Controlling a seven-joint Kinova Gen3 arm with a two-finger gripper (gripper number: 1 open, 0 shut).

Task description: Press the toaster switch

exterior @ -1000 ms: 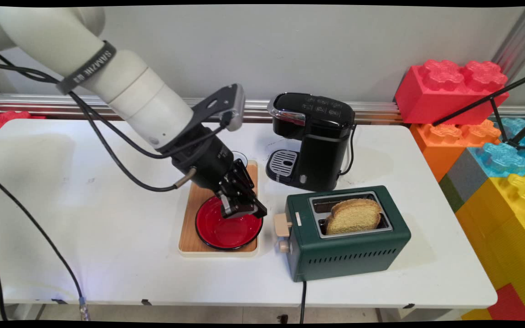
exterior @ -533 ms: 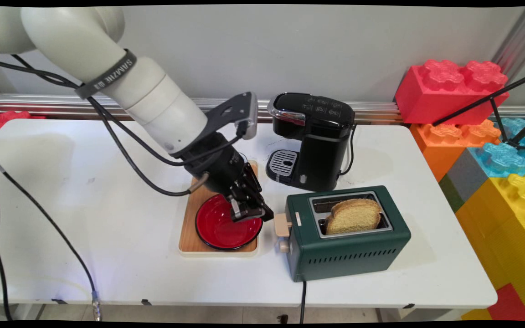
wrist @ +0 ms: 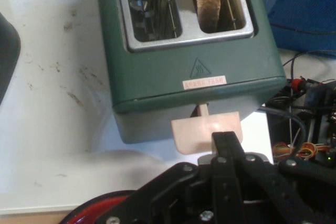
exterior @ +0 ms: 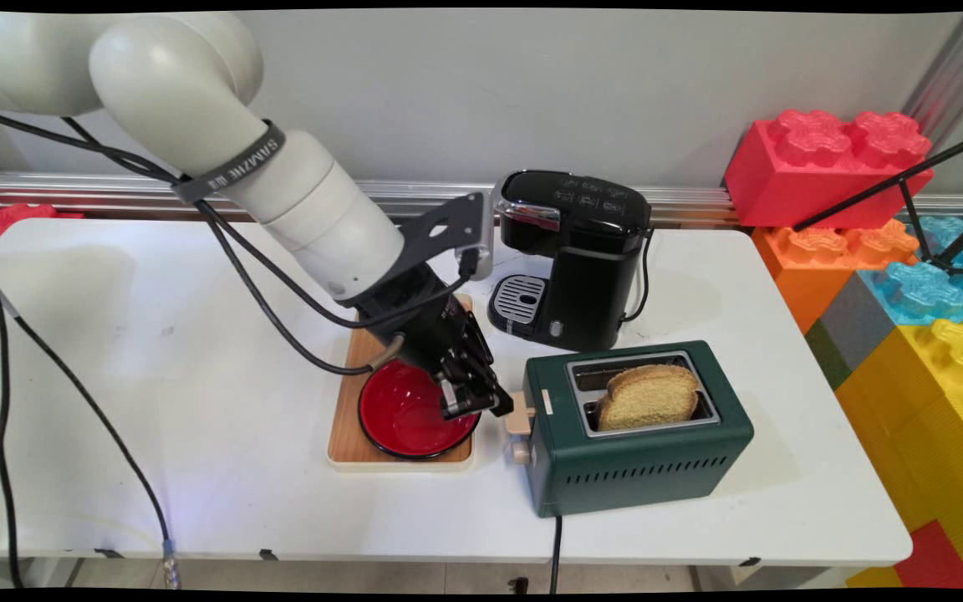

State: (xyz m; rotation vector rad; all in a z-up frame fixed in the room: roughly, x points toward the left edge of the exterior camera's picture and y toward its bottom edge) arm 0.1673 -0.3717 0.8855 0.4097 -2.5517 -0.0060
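Your gripper [exterior: 481, 405] had its jaws closed together, holding nothing, the tips at the toaster's [exterior: 640, 435] cream lever [wrist: 206, 134]; whether they touched it, you couldn't tell. It hung over the red bowl's [exterior: 402, 414] right rim. Bread [exterior: 649, 395] stood in the near slot, its lower part hidden.

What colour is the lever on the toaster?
Cream, against the dark green toaster; the lever shows best in the hand view.

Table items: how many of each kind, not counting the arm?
Toaster: 1
Bread slice: 1
Coffee maker: 1
Red bowl: 1
Wooden tray: 1
Total: 5
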